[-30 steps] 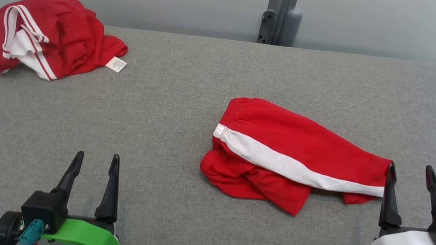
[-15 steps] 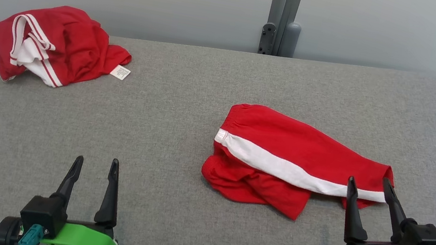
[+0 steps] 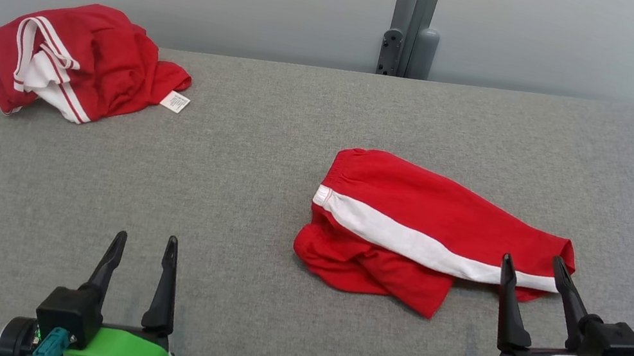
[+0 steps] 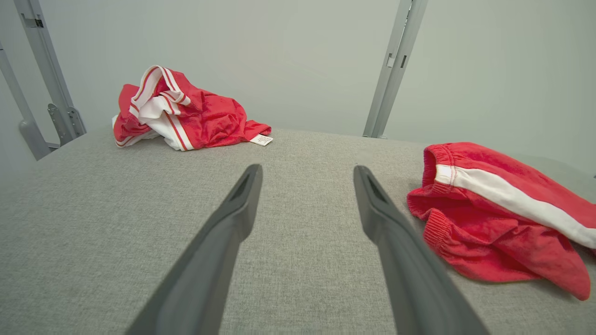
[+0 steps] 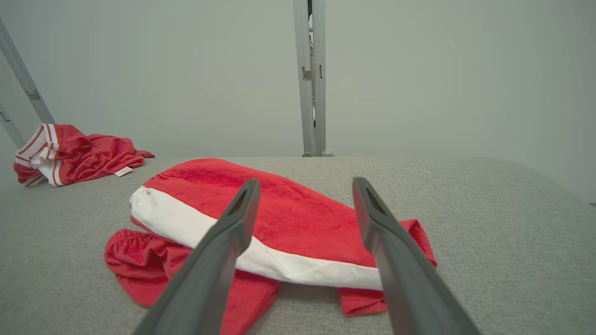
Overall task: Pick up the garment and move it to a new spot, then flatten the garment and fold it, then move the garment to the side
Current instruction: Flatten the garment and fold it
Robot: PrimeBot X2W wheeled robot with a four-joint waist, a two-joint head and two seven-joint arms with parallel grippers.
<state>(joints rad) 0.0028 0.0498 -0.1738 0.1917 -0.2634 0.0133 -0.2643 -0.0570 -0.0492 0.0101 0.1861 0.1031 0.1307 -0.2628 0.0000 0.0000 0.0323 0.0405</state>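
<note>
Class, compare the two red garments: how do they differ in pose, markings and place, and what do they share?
Pose: the far garment is heaped; the near garment lies flatter, stretched out. Markings: the far garment has thin white stripes and a label showing; the near garment, one broad white band. Place: the far garment sits far left; the near garment, right of centre. Both are red and white.

The table's grey covering [image 3: 269, 150] is a matt, coarse-woven cloth. The red shorts [image 3: 416, 208] at the near right are a soft, matt knit with a slight nap, and their white stripe [image 3: 398, 235] is smoother. The crumpled red garment [image 3: 104, 55] at the far left looks thinner and faintly sheeny. Its care label [image 3: 174, 102] may be paper or woven tape. The left gripper [image 3: 145, 237] has fingers [image 4: 233, 218] of smooth matt dark plastic and a glossier green mount [image 3: 129, 354]. The far post [image 3: 413, 19] is smooth grey-painted metal.
</note>
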